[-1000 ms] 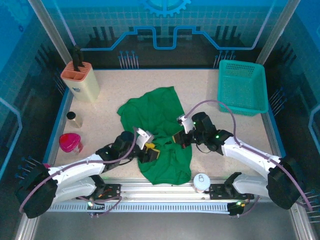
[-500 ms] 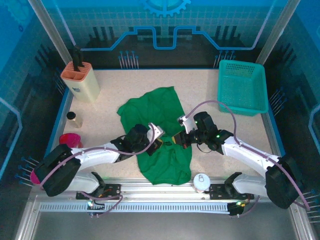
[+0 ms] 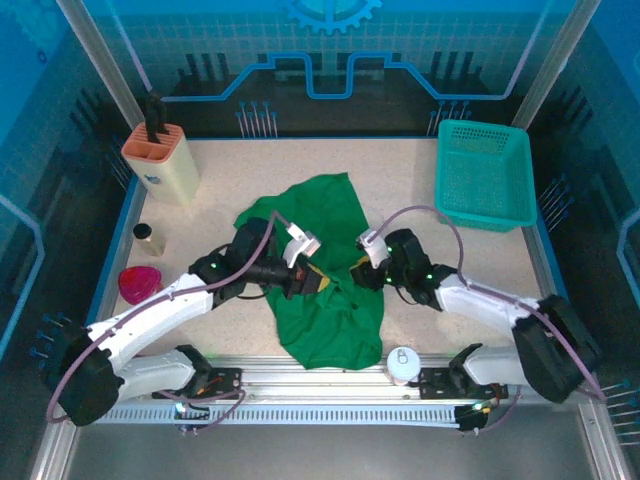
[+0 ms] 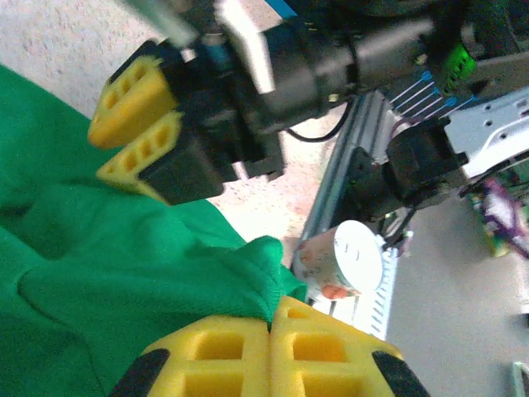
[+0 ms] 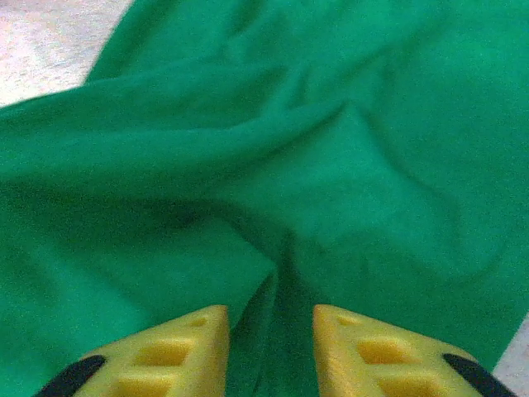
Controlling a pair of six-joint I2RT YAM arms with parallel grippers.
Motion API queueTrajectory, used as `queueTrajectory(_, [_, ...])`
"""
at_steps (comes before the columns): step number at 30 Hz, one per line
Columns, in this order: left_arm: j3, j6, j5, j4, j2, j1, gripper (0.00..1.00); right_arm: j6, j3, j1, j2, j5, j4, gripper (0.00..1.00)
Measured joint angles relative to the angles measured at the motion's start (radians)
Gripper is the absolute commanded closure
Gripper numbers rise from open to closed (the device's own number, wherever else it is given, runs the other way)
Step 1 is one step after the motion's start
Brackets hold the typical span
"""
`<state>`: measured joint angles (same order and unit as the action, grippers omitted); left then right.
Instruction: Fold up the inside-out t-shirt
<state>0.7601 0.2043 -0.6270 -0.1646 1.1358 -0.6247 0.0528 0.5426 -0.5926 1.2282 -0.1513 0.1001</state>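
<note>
The inside-out t-shirt (image 3: 322, 235) is a crumpled green heap in the middle of the table. My left gripper (image 3: 318, 282) is over its centre, shut on a hemmed fold of the cloth (image 4: 248, 265); the yellow fingertips (image 4: 223, 347) press together around it. My right gripper (image 3: 352, 276) faces the left one from the right, a short gap apart. Its yellow fingers (image 5: 178, 347) stand apart over the shirt (image 5: 331, 149), with a loose ridge of cloth running between them. In the left wrist view the right gripper (image 4: 136, 136) hangs just above the green cloth.
A teal mesh basket (image 3: 484, 175) stands at the back right. A beige knife holder (image 3: 160, 160), a small jar (image 3: 150, 238) and a pink object (image 3: 140, 285) line the left side. A white cup (image 3: 402, 363) sits by the front rail, near the shirt's lower edge.
My left gripper moved right over the shirt's centre and shut on a fold of cloth. My right gripper, shut before, has opened its fingers over the cloth.
</note>
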Motion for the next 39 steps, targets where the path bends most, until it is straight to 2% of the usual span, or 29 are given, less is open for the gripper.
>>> queueTrajectory(5, [-0.037,0.117,-0.072,0.032,0.000,0.073,1.00,-0.233,-0.048,-0.013,-0.309,-0.084,-0.040,0.63])
queueTrajectory(7, [-0.041,0.142,-0.086,0.035,0.001,0.082,1.00,-0.342,-0.048,-0.060,-0.402,-0.142,-0.046,0.58])
queueTrajectory(9, [-0.041,0.159,-0.099,0.035,0.003,0.085,1.00,-0.439,-0.042,-0.139,-0.425,-0.182,-0.059,0.56])
queueTrajectory(12, [-0.041,0.175,-0.116,0.035,0.008,0.086,1.00,-0.573,-0.013,-0.249,-0.340,-0.207,-0.119,0.56])
queueTrajectory(16, [-0.041,0.193,-0.127,0.037,0.008,0.086,1.00,-0.661,0.021,-0.277,-0.178,-0.203,-0.174,0.56])
queueTrajectory(22, [-0.043,0.235,-0.139,0.061,-0.004,0.086,1.00,-0.671,0.055,-0.231,-0.063,-0.175,-0.172,0.54])
queueTrajectory(27, [-0.043,0.243,-0.153,0.077,-0.019,0.086,1.00,-0.632,0.056,-0.151,-0.057,-0.128,-0.131,0.53])
queueTrajectory(31, [-0.045,0.256,-0.164,0.094,-0.019,0.086,1.00,-0.626,0.056,-0.124,-0.054,-0.082,-0.130,0.53])
queueTrajectory(35, [-0.056,0.269,-0.175,0.122,-0.019,0.087,1.00,-0.631,0.056,-0.124,-0.033,-0.049,-0.145,0.58])
queueTrajectory(39, [-0.057,0.268,-0.175,0.126,-0.019,0.089,1.00,-0.635,0.056,-0.124,-0.017,-0.041,-0.179,0.70])
